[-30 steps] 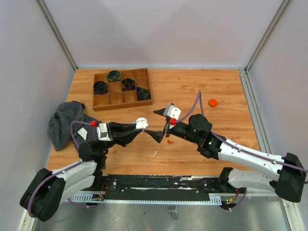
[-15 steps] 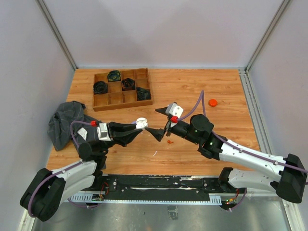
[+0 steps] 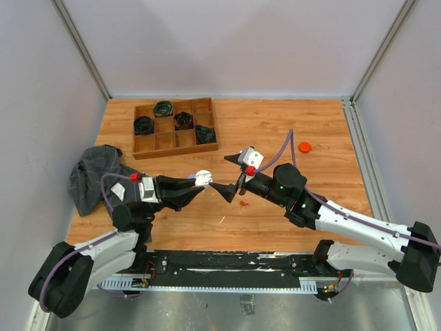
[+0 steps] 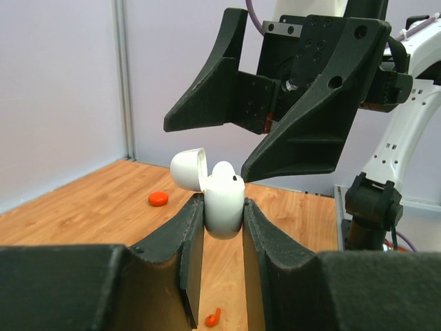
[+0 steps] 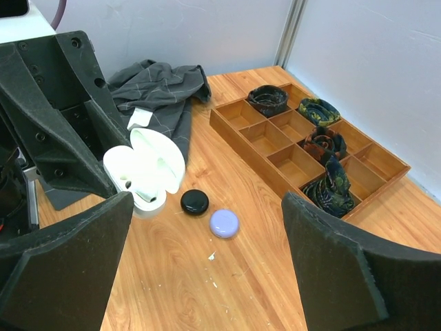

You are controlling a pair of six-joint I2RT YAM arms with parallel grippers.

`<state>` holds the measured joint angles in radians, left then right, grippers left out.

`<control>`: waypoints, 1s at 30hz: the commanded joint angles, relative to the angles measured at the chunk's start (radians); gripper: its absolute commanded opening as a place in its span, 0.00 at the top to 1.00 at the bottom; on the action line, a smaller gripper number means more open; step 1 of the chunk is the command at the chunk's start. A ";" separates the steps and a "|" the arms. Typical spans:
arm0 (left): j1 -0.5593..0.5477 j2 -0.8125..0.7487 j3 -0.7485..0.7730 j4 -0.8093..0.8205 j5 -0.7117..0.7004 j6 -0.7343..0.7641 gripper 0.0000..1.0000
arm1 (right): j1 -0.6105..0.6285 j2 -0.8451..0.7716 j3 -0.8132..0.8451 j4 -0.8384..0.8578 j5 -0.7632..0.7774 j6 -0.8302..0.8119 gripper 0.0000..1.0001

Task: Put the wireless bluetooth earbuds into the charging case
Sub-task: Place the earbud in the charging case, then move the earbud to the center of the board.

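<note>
My left gripper (image 3: 200, 179) is shut on the white charging case (image 3: 202, 177) and holds it above the table with the lid open. In the left wrist view the case (image 4: 224, 196) sits pinched between the two pads. A white piece sits in one slot of the case (image 5: 141, 181). My right gripper (image 3: 219, 174) is open and empty, its fingers (image 4: 303, 131) just beyond the case. An orange-red earbud (image 3: 242, 203) lies on the table below the right gripper; it also shows in the left wrist view (image 4: 213, 317). The lavender earbud is out of view.
A black puck (image 5: 195, 201) and a lavender puck (image 5: 224, 223) lie under the grippers. An orange puck (image 3: 304, 146) lies at the right. A wooden compartment tray (image 3: 172, 153) holding rolled cloths stands at the back left. A grey garment (image 3: 93, 176) lies at the left edge.
The right gripper has shifted slightly to the right and stayed open. The left gripper still holds the case in the same place.
</note>
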<state>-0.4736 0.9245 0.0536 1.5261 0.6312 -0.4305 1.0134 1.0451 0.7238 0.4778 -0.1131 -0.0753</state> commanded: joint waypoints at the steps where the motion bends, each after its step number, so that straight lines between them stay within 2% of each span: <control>1: -0.003 -0.022 0.001 0.099 0.013 0.005 1.00 | -0.016 -0.016 0.004 -0.030 -0.045 -0.020 0.10; 6: -0.003 -0.027 0.011 0.046 -0.010 0.022 1.00 | -0.028 -0.022 0.034 -0.101 -0.060 -0.037 0.10; 12: -0.003 -0.062 0.024 -0.115 -0.037 0.079 1.00 | -0.158 -0.004 0.096 -0.285 -0.049 0.043 0.09; 15: -0.002 -0.080 0.003 -0.168 -0.100 0.120 1.00 | -0.230 0.041 0.149 -0.363 -0.066 0.069 0.09; 21: 0.008 -0.109 0.023 -0.340 -0.153 0.174 1.00 | -0.356 0.245 0.261 -0.507 -0.027 0.122 0.10; 26: 0.021 -0.100 0.059 -0.449 -0.188 0.214 1.00 | -0.457 0.423 0.352 -0.525 0.002 0.151 0.14; 30: 0.031 -0.049 0.075 -0.448 -0.182 0.211 1.00 | -0.509 0.579 0.440 -0.548 0.023 0.150 0.17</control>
<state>-0.4553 0.8425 0.0875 1.1084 0.4706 -0.2497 0.5625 1.5238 1.0740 -0.0250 -0.1295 0.0494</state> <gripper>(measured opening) 0.288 0.850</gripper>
